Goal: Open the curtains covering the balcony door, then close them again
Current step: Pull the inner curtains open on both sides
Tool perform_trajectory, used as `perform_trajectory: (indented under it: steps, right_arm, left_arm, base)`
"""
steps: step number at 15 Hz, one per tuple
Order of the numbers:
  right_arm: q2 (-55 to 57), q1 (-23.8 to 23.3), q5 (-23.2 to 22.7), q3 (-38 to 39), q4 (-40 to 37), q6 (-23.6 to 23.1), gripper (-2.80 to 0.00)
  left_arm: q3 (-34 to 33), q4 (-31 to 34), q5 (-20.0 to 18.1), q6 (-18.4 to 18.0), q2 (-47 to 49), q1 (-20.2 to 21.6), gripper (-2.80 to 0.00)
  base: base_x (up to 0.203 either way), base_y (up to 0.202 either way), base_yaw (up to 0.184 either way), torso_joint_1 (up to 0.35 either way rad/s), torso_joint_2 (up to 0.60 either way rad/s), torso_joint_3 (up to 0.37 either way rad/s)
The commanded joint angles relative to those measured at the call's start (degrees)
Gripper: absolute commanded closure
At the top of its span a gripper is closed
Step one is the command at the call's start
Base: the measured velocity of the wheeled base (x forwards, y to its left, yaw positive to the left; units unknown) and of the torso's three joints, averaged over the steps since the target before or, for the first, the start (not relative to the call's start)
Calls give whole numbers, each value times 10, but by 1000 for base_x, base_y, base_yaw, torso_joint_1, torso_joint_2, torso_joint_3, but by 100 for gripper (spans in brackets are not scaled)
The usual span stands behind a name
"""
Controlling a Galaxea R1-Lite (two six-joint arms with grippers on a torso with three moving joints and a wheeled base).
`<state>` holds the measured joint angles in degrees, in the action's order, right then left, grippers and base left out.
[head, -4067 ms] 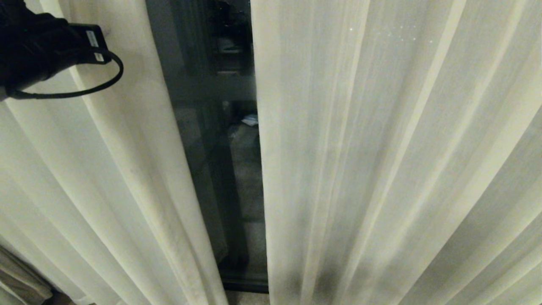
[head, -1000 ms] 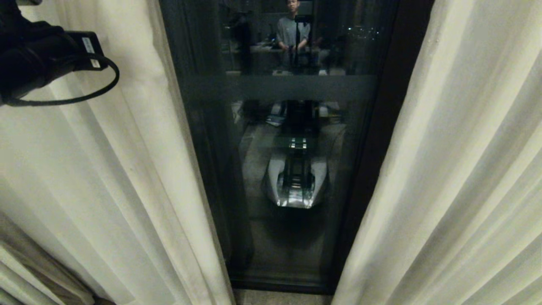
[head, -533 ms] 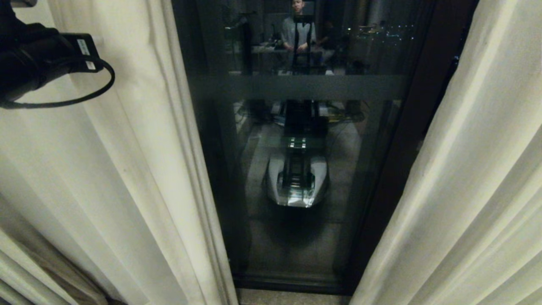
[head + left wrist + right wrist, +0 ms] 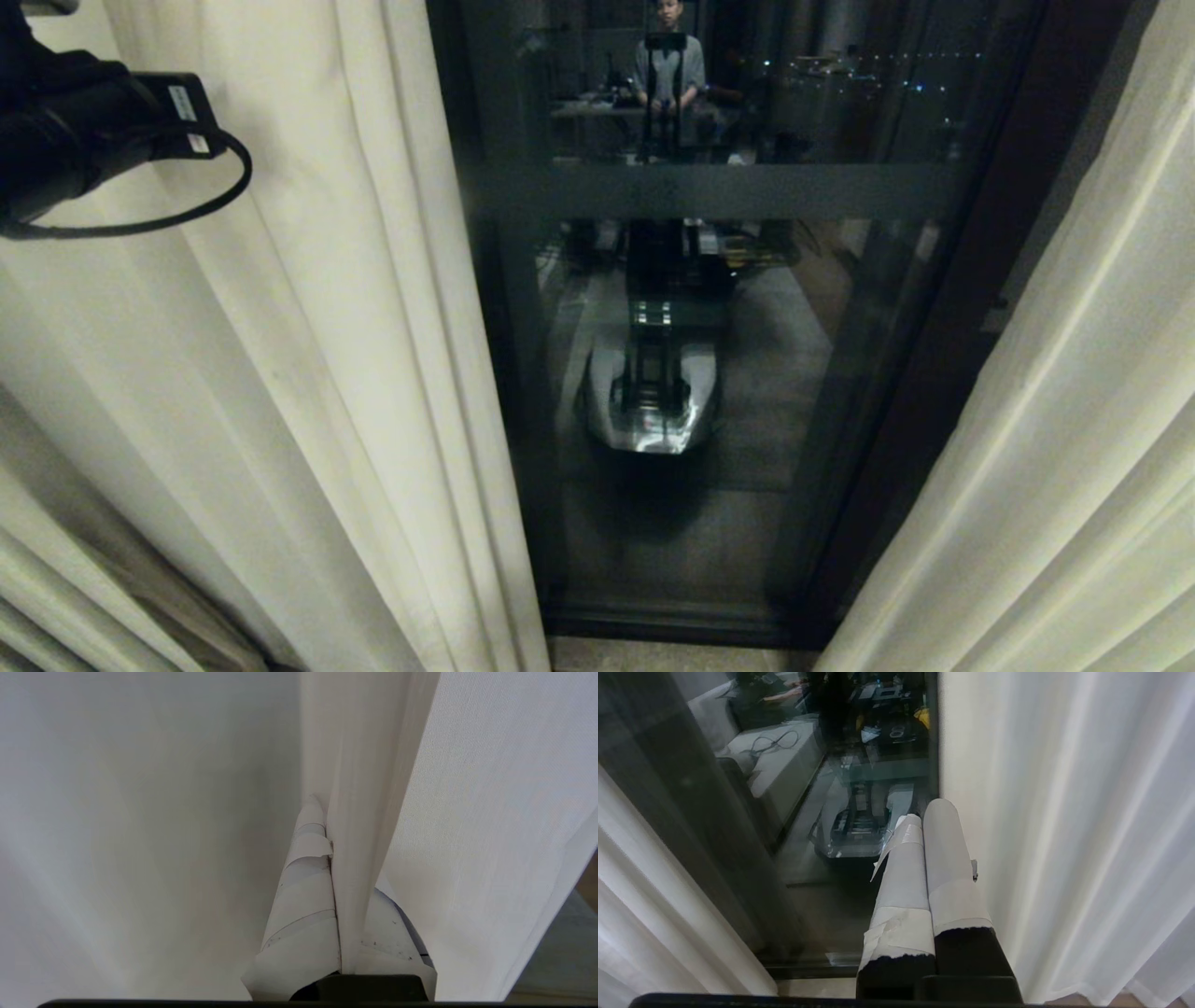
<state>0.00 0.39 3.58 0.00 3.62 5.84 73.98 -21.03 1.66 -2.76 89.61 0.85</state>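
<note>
A: Where do things stand?

B: The left pincer [image 4: 329,858] is clenched on a fold of the left curtain [image 4: 280,373], up by its inner edge. The balcony door [image 4: 709,373] shows between both curtains.

A: And the right pincer [image 4: 924,816]?

B: Clenched on nothing, beside the right curtain [image 4: 1064,835]. I'd pull the fold sideways steadily, so it doesn't slip.

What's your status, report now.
Left gripper shut on left curtain fold. Right gripper shut, empty, beside right curtain. Balcony door glass exposed between panels. Nothing blocking.
</note>
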Motion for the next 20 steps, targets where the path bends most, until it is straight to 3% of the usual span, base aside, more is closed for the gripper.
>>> perform_trajectory:
  steps: [1,16,20]
  right_arm:
    - [0,1,0,0,1,0,0]
    - [0,1,0,0,1,0,0]
    - [0,0,0,0,1,0,0]
  left_arm:
    - [0,-2,0,-1,2,0,0]
    - [0,-2,0,-1,-1,6,0]
    - [-2,-2,0,4,-7,14,0]
  base:
    - [0,181,0,-2,2,-1]
    - [0,176,-4,3,2,2]
    - [0,53,0,0,2,2]
